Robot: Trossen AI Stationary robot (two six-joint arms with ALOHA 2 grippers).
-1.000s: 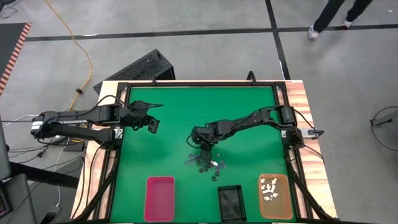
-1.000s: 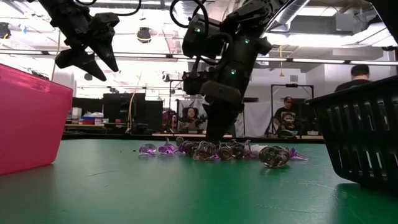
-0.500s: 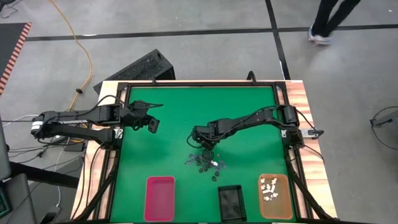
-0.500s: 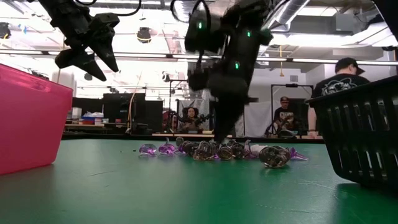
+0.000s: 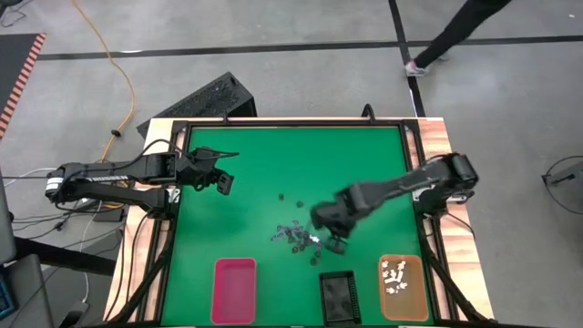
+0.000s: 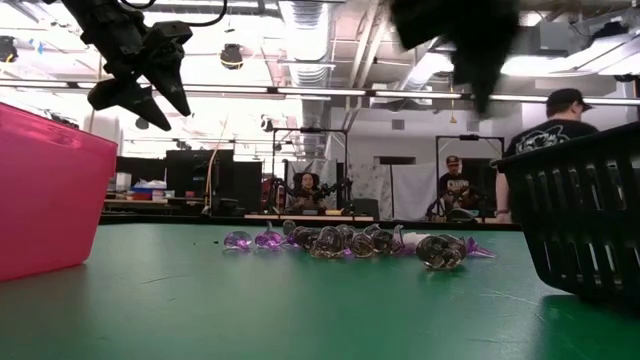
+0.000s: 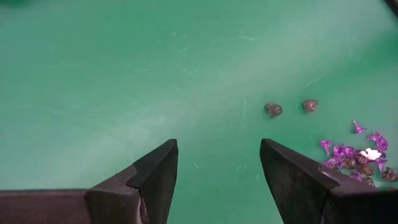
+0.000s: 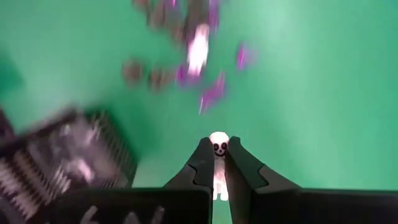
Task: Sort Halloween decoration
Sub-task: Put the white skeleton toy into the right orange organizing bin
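Note:
The Halloween decoration is a heap of tiny purple, dark and white trinkets (image 5: pixel 296 237) lying on the green mat, also seen in the low view (image 6: pixel 350 243) and the left wrist view (image 7: pixel 357 155). Two dark trinkets (image 7: pixel 273 109) lie apart, on the heap's far side. My right gripper (image 8: pixel 219 149) hangs above the mat just right of the heap (image 5: pixel 334 240), shut on a small white trinket with a dark face (image 8: pixel 218 144). My left gripper (image 5: pixel 223 182) hovers open over the mat's far left, high above it (image 6: pixel 140 95). My right gripper pinches the white trinket between its two fingertips (image 8: pixel 205 155). The round face end (image 8: pixel 218 143) sticks out past the tips, and the rest (image 8: pixel 218 183) runs back between the fingers. The fingers point steeply down. The trinket is lifted clear of the mat.
Three trays stand along the near edge: pink (image 5: pixel 234 290), black (image 5: pixel 338 296), and orange (image 5: pixel 402 287) with several white trinkets in it. In the low view the pink tray (image 6: pixel 45 190) and black tray (image 6: pixel 580 210) flank the heap. People are in the room beyond.
My right gripper has risen off the heap and swung toward the table's right and near edges, toward the trays, rolling as it went. In the low view it has gone from the mat up to the picture's top. The heap stays in place.

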